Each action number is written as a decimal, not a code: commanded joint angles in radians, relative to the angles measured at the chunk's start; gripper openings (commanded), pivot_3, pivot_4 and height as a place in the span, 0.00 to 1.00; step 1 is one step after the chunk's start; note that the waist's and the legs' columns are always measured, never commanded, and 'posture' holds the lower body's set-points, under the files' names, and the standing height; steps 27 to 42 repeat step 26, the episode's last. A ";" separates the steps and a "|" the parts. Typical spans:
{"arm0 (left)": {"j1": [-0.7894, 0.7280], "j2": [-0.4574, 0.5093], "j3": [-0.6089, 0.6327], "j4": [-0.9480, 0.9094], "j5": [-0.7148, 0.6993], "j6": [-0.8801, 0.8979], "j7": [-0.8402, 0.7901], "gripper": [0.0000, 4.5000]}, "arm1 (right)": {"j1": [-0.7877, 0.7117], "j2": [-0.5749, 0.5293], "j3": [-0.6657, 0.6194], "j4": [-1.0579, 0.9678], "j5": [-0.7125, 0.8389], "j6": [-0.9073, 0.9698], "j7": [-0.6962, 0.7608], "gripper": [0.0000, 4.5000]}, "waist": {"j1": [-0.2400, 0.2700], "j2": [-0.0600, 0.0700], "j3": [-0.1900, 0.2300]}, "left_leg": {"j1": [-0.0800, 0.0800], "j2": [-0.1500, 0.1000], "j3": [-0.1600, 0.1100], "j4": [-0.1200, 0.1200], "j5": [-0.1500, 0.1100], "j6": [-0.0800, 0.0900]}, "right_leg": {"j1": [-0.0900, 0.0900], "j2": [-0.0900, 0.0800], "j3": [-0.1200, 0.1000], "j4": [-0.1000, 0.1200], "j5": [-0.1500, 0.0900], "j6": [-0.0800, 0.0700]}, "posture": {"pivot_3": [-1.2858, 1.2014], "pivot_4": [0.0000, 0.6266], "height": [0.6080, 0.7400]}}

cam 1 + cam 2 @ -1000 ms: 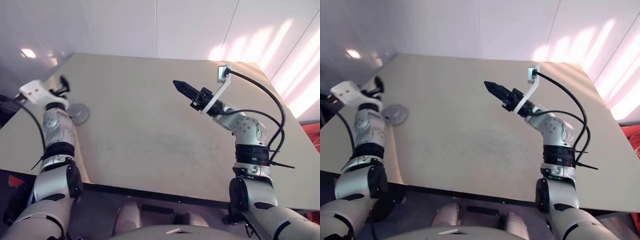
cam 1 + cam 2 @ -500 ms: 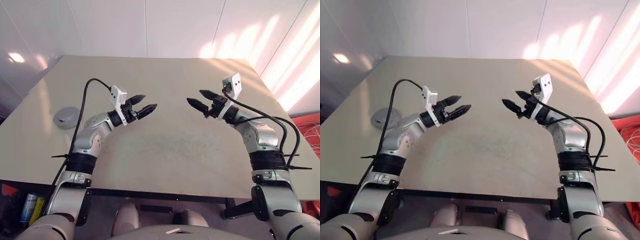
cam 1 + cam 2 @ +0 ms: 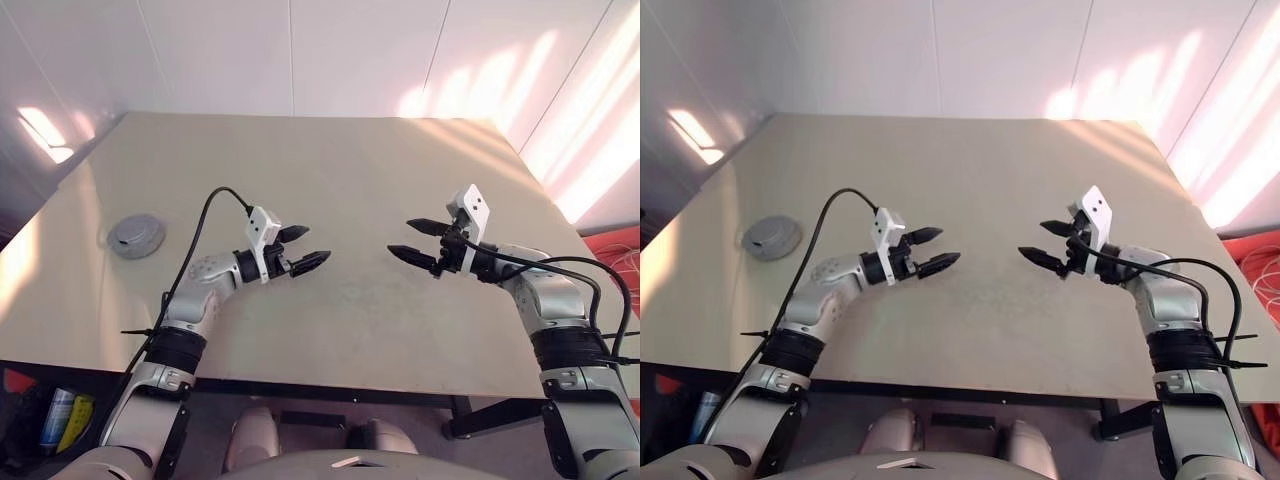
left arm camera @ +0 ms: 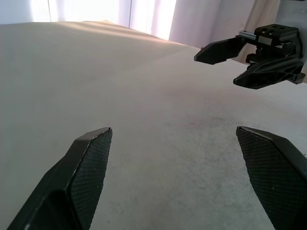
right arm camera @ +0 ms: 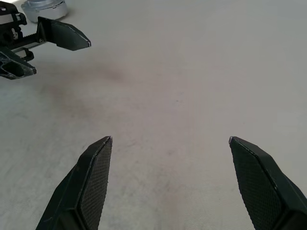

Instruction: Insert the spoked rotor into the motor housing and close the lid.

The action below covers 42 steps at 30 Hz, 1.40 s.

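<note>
Since a second ago, we note that both arms have swung in over the middle of the table [image 3: 330,180]: the left gripper [image 3: 305,248] came from the far left edge, the right gripper [image 3: 418,241] dropped lower. They face each other, well apart, tips clear of the surface. Both sets of jaws stand wide and hold nothing. We judge the closed grey motor housing [image 3: 136,236], lid on top, finished and set aside at the left edge, well clear of both grippers.
</note>
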State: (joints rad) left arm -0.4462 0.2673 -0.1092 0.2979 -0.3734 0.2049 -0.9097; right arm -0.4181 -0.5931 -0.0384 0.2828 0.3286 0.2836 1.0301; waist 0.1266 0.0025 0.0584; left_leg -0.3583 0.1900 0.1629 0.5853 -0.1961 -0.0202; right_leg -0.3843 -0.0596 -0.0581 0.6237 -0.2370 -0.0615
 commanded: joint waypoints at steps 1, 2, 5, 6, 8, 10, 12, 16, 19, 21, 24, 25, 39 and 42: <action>-0.033 -0.009 0.025 -0.027 -0.009 -0.029 -0.012 0.98 | -0.044 -0.008 -0.045 -0.027 0.047 0.010 0.014 0.99 | 0.000 0.000 0.000 | 0.000 0.000 0.000 0.000 0.000 0.000 | 0.000 0.000 0.000 0.000 0.000 0.000 | 0.52 0.00 1.00; -0.032 -0.016 0.031 -0.033 -0.020 -0.033 -0.018 0.99 | -0.044 -0.008 -0.045 -0.032 0.054 0.015 0.020 0.99 | 0.000 0.000 0.000 | 0.000 0.000 0.000 0.001 0.000 0.000 | 0.000 0.000 0.000 0.000 0.000 0.000 | 0.52 0.00 1.00; -0.022 -0.030 0.040 -0.052 -0.032 -0.037 -0.022 0.99 | -0.046 0.001 -0.041 -0.026 0.026 -0.028 -0.018 0.99 | 0.001 0.000 0.000 | -0.001 0.000 0.000 0.002 -0.001 0.002 | 0.000 0.000 0.000 0.000 0.000 0.000 | 0.52 0.00 1.00; -0.021 -0.032 0.041 -0.053 -0.027 -0.039 -0.017 0.99 | -0.052 0.009 -0.042 -0.014 0.013 -0.047 -0.041 0.99 | 0.001 0.000 0.000 | -0.002 0.000 0.000 0.002 -0.001 0.002 | 0.000 0.000 0.000 0.000 0.000 0.000 | 0.52 0.00 1.00; -0.023 -0.043 0.047 -0.045 -0.019 -0.026 0.010 0.99 | -0.059 0.017 -0.031 0.002 -0.014 -0.072 -0.071 0.99 | -0.001 0.000 0.000 | -0.003 0.000 0.000 0.003 -0.001 0.002 | -0.002 0.000 0.000 0.000 0.000 0.000 | 0.52 0.00 1.00; -0.024 -0.046 0.042 -0.042 -0.009 -0.018 0.020 0.99 | -0.055 0.026 -0.015 0.001 -0.028 -0.080 -0.082 0.99 | -0.001 0.000 0.000 | -0.003 0.000 0.000 0.003 -0.001 0.002 | -0.002 0.000 0.000 0.000 0.000 0.000 | 0.52 0.00 1.00; -0.022 -0.049 0.037 -0.044 -0.002 -0.018 0.024 0.99 | -0.051 0.038 -0.009 -0.004 -0.033 -0.084 -0.090 0.99 | -0.001 0.000 0.000 | -0.003 0.000 0.000 0.003 -0.001 0.002 | -0.001 0.000 0.000 0.000 0.000 0.000 | 0.52 0.00 1.00; -0.005 -0.069 0.014 -0.063 -0.005 0.002 0.014 0.99 | -0.041 0.061 0.004 -0.027 -0.046 -0.076 -0.106 0.99 | -0.001 0.000 0.000 | -0.003 0.000 0.000 0.004 -0.001 0.002 | -0.001 0.000 0.000 0.000 0.000 0.000 | 0.52 0.00 1.00; 0.004 -0.076 0.001 -0.079 -0.009 0.024 0.002 0.99 | -0.028 0.047 0.008 -0.039 -0.051 -0.066 -0.093 0.99 | 0.000 0.000 0.000 | -0.003 0.000 0.000 0.004 -0.002 0.003 | -0.001 0.000 0.000 0.000 0.000 0.000 | 0.52 0.00 1.00; 0.003 -0.072 -0.006 -0.079 -0.003 0.027 -0.003 0.99 | -0.024 0.038 0.005 -0.040 -0.053 -0.064 -0.088 0.99 | 0.000 0.000 0.000 | -0.003 0.000 0.000 0.004 -0.002 0.003 | -0.002 0.000 0.000 0.000 0.000 0.000 | 0.52 0.00 1.00; -0.005 -0.071 -0.001 -0.063 0.012 0.006 0.007 0.99 | -0.023 0.030 0.005 -0.041 -0.061 -0.065 -0.091 0.99 | -0.001 0.000 0.000 | -0.003 0.000 0.000 0.004 -0.002 0.003 | -0.001 0.000 0.000 0.000 0.000 0.000 | 0.52 0.00 1.00; -0.012 -0.077 0.010 -0.051 0.019 -0.012 0.025 0.99 | -0.020 0.031 0.005 -0.045 -0.063 -0.064 -0.096 0.99 | -0.001 0.000 0.000 | -0.003 0.000 0.000 0.004 -0.002 0.003 | -0.001 0.000 0.000 0.000 0.000 0.000 | 0.52 0.00 1.00; -0.019 -0.084 0.019 -0.039 0.024 -0.030 0.041 0.99 | -0.017 0.033 0.006 -0.048 -0.065 -0.063 -0.101 0.99 | -0.001 0.000 0.000 | -0.003 0.000 0.000 0.004 -0.002 0.003 | -0.001 0.000 0.000 0.000 0.000 0.000 | 0.52 0.00 1.00; -0.019 -0.084 0.019 -0.039 0.024 -0.030 0.041 0.99 | -0.017 0.033 0.006 -0.048 -0.065 -0.063 -0.101 0.99 | -0.001 0.000 0.000 | -0.003 0.000 0.000 0.004 -0.002 0.003 | -0.001 0.000 0.000 0.000 0.000 0.000 | 0.52 0.00 1.00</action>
